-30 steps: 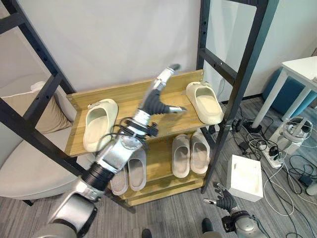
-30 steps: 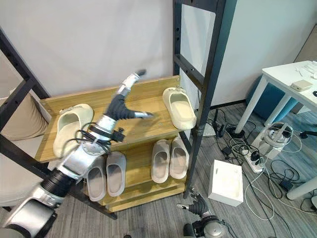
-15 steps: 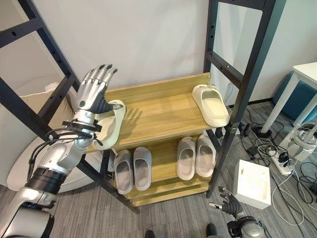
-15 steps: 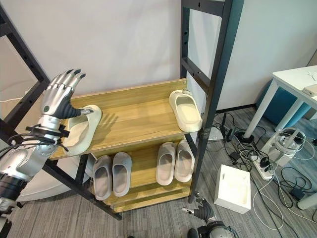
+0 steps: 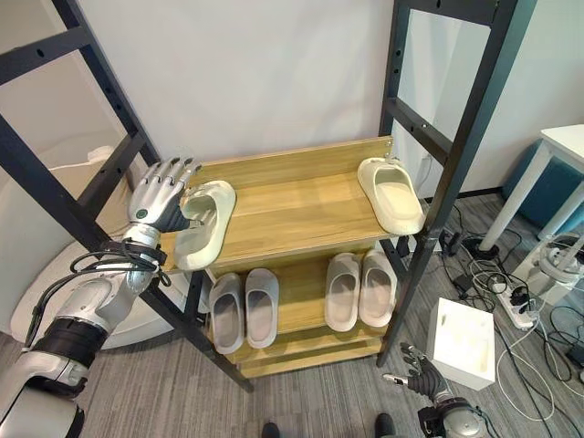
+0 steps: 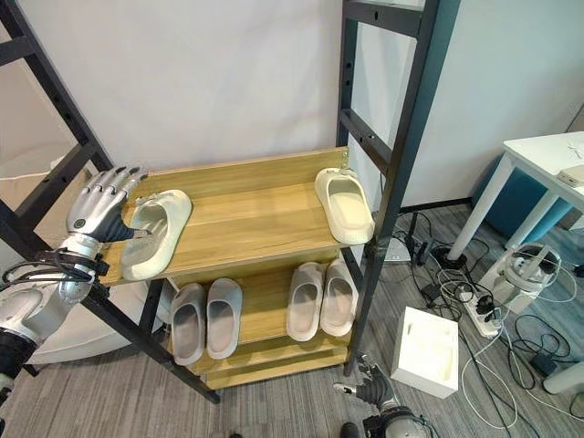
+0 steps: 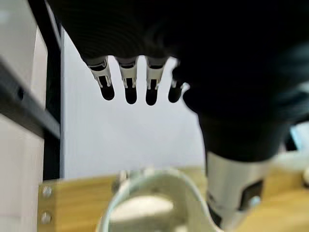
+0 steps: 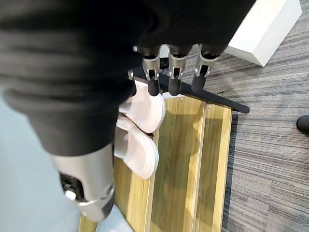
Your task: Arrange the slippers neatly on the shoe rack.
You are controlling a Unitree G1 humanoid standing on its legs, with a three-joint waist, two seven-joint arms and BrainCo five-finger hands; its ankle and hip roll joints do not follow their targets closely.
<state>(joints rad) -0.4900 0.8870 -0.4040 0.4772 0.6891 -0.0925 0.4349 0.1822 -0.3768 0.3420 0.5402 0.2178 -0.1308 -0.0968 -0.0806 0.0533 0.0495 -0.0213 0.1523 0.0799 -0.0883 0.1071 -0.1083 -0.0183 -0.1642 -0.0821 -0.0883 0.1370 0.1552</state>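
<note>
A wooden shoe rack (image 5: pixel 301 196) stands against a white wall inside a black metal frame (image 5: pixel 456 155), on grey plank flooring. On its top shelf, one cream slipper (image 5: pixel 205 222) lies at the 9 o'clock end and its mate (image 5: pixel 392 192) at the 3 o'clock end, well apart. Two grey slipper pairs (image 5: pixel 242 308) (image 5: pixel 360 288) sit on the lower shelf. The left robot hand (image 5: pixel 161 194) hovers with straight, spread fingers just beside the 9 o'clock slipper. The right robot hand (image 5: pixel 415 372) hangs relaxed near the floor at 5 o'clock, by a white box (image 5: pixel 461 341).
</note>
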